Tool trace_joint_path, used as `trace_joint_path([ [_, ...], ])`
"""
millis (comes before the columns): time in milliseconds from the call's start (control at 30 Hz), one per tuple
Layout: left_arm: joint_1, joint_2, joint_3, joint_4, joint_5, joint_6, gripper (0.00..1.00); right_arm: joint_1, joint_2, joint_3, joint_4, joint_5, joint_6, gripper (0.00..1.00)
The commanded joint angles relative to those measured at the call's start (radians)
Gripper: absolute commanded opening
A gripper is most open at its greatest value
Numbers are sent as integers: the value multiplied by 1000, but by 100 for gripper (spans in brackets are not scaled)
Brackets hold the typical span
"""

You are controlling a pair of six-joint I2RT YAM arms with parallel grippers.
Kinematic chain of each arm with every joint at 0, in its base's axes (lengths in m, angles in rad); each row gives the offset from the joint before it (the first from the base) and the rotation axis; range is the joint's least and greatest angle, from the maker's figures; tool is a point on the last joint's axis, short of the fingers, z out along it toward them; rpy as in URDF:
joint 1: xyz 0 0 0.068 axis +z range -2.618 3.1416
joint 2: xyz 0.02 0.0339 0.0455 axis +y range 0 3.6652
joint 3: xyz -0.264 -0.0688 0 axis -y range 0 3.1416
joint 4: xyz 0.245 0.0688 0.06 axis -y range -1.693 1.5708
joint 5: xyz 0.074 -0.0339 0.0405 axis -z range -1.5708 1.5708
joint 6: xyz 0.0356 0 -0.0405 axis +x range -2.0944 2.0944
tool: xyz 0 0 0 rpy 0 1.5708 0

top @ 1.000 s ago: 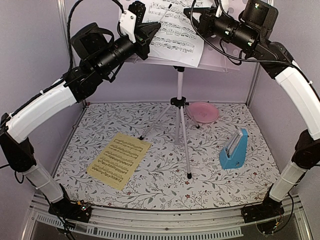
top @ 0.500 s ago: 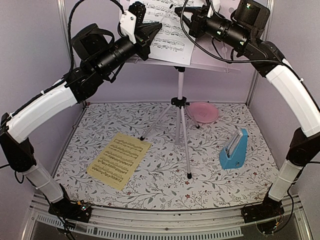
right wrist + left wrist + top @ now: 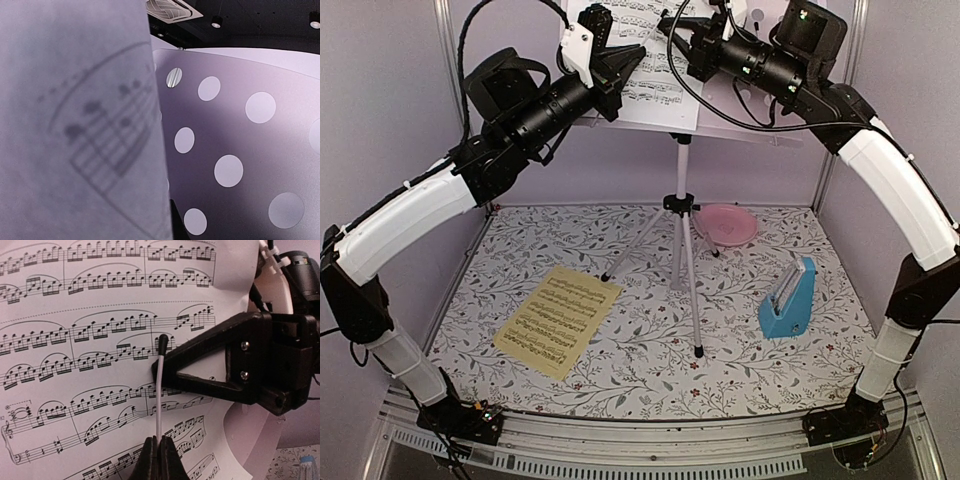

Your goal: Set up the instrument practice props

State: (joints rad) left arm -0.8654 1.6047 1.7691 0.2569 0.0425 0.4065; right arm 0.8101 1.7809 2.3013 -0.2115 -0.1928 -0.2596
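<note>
The silver tripod music stand (image 3: 679, 170) stands mid-table, its perforated pale desk (image 3: 752, 122) up at the back. The white sheet (image 3: 655, 85) lies against the desk. My left gripper (image 3: 636, 52) is shut on the stand's thin white wire page holder (image 3: 159, 400), as the left wrist view (image 3: 160, 455) shows. My right gripper (image 3: 672, 35) is shut on the sheet's right edge; one black finger (image 3: 215, 365) lies on its printed face. The right wrist view shows the sheet (image 3: 75, 125) very close and the desk (image 3: 240, 125) behind. The yellow sheet (image 3: 558, 320) and blue metronome (image 3: 788, 300) sit on the table.
A pink round plate (image 3: 727, 224) lies behind the stand's right leg. The tripod legs (image 3: 692, 300) spread over the middle of the floral table cover. Purple walls close in the left, back and right sides.
My right gripper has moved left along the desk, carrying the white sheet with it toward the left gripper. The left gripper has stayed in place on the wire.
</note>
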Motion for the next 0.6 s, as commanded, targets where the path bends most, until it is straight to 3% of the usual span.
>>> trace_joint_path([
  [0,5,6,4,53,32,-14,0,-4,20,24,42,-30,-22,1],
  [300,4,11,4,57,32,-10,0,-5,44,24,72,-60,8,2],
  [567,5,8,-4,68,19,-6,0,-5,40,24,63,-45,6,22],
])
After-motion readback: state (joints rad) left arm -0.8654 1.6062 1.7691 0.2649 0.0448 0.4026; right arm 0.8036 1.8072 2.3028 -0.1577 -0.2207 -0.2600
